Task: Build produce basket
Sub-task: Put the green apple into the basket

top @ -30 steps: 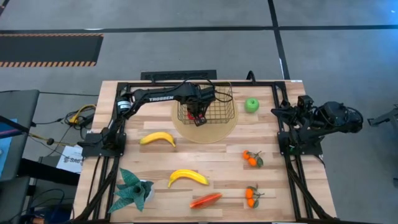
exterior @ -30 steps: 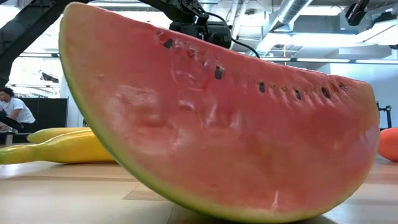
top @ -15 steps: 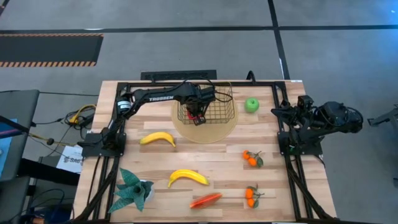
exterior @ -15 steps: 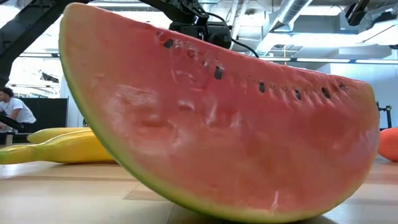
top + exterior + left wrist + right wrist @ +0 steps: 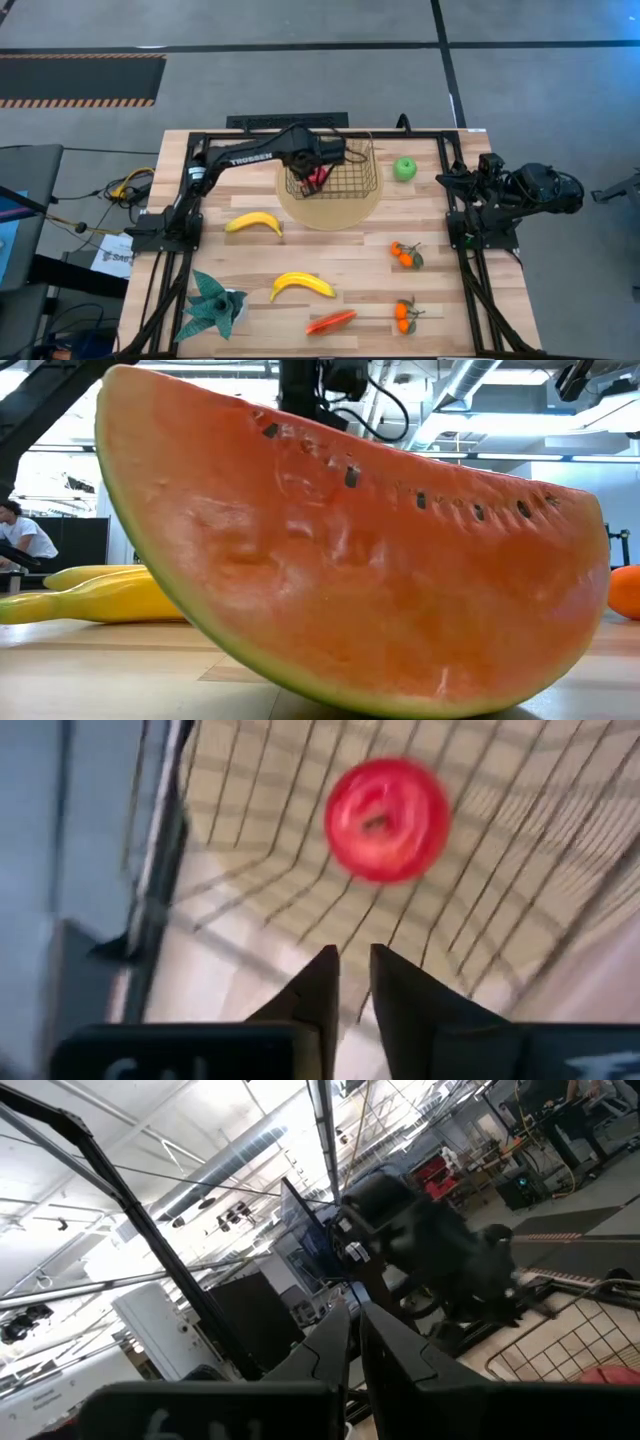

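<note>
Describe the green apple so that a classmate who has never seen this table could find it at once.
Start at the wire basket on the round tan mat at the table's far edge. Just beside its right stands the green apple, the only green, round fruit on the wood.

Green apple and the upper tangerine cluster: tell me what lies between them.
Nothing does. In the high view the stretch from the green apple down to the tangerines is bare table; the mat and basket sit off to the side.
</note>
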Controlling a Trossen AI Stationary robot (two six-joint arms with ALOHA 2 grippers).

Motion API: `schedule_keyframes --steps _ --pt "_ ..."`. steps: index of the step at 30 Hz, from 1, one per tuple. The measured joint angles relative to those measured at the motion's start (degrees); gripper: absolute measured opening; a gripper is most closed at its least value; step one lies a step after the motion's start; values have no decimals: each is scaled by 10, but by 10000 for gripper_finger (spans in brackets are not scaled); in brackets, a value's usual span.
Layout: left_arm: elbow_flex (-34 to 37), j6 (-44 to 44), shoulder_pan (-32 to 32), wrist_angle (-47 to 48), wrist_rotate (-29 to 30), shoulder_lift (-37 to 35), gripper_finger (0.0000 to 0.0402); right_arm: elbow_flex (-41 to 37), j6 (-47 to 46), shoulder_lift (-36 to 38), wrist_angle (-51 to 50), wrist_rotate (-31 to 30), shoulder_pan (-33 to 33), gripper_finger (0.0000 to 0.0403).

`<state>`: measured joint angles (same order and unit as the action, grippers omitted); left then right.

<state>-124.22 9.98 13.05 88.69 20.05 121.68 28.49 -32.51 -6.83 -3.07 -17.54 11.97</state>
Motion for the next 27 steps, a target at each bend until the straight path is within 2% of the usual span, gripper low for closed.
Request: schedule_keyframes --steps 4,8,12,17,23,27 --pt "8 19 -39 12 22 -20 7 0 0 0 0 7 0 52" --pt "33 44 -78 13 38 -44 2 0 0 0 0 10 0 52" --pt "102 68 -93 12 35 -91 0 0 0 0 0 12 0 52" --pt "265 131 -88 -42 25 -196 0 0 2 0 0 19 0 52" --pt "502 203 -73 -256 -38 -358 0 0 2 0 -3 25 0 52" --pt "619 261 -70 -360 -48 -446 0 0 2 -6 -32 17 0 50"
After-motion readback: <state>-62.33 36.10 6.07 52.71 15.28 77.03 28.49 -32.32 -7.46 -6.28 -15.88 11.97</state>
